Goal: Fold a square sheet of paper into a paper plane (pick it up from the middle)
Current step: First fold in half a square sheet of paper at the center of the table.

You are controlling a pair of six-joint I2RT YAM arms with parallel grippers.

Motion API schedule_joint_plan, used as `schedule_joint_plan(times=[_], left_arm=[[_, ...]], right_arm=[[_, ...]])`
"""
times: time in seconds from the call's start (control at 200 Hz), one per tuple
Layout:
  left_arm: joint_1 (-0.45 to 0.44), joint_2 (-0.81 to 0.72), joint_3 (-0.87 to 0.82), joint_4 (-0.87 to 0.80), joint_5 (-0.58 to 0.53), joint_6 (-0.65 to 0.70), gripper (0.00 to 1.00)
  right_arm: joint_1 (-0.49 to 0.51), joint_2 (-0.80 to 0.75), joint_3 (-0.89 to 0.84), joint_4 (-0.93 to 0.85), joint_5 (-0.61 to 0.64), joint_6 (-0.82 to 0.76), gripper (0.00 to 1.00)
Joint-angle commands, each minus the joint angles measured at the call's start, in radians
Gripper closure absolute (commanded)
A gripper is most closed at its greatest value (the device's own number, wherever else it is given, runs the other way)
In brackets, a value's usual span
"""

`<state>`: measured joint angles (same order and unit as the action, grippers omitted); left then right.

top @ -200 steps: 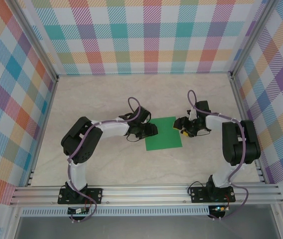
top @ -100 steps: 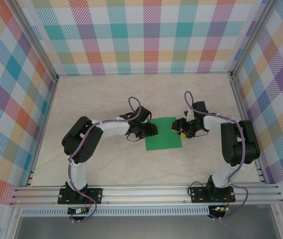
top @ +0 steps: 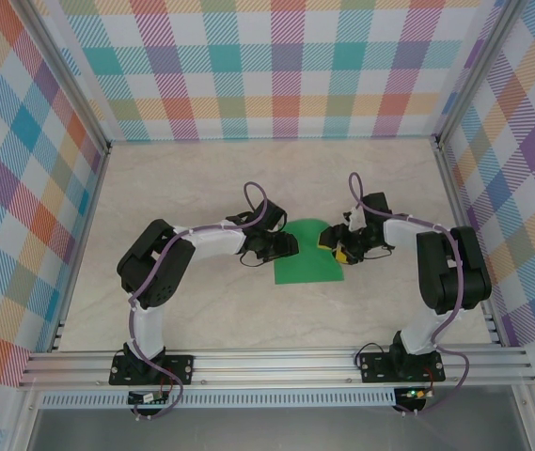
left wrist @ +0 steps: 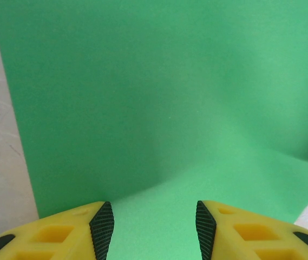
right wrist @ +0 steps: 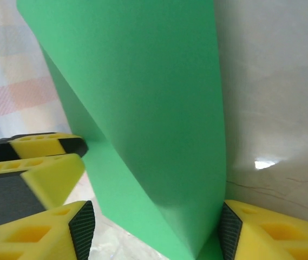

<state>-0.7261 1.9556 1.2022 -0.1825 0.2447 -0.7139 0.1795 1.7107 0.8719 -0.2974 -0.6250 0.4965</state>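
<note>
At centre frame our left gripper (top: 291,246) gapes over the square sheet of paper (top: 309,269). Our right gripper (top: 331,246) straddles its raised edge, unclenched.

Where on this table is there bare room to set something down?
Free: the far strip of table along the back wall; the patch between left arm and left wall; the near strip between green paper and front rail. Crowded: the centre, where left gripper and right gripper flank the paper.
</note>
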Motion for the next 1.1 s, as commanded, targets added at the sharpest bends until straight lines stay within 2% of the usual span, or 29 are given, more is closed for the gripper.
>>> schedule_joint_plan(times=[0.0, 0.265, 0.39, 0.575, 0.79, 1.095], left_arm=[[-0.016, 0.052, -0.002, -0.081, -0.009, 0.018, 0.52], [-0.018, 0.06, 0.006, -0.087, -0.019, 0.029, 0.52], [-0.018, 0.054, 0.007, -0.12, -0.024, 0.03, 0.52], [-0.018, 0.018, 0.001, -0.103, 0.002, 0.026, 0.52], [-0.019, -0.031, -0.002, -0.046, 0.021, 0.001, 0.5], [-0.022, -0.114, -0.102, 0.162, 0.117, -0.104, 0.38]], right_arm=[[0.006, -0.002, 0.048, 0.034, -0.064, 0.017, 0.35], [-0.012, 0.078, 0.157, -0.023, -0.07, -0.029, 0.29], [-0.012, 0.062, 0.152, -0.055, -0.033, -0.047, 0.31], [-0.012, -0.009, 0.103, -0.021, -0.088, -0.003, 0.39], [-0.012, -0.083, 0.079, 0.012, -0.124, 0.072, 0.44], [0.003, -0.08, 0.036, 0.114, -0.152, 0.2, 0.42]])
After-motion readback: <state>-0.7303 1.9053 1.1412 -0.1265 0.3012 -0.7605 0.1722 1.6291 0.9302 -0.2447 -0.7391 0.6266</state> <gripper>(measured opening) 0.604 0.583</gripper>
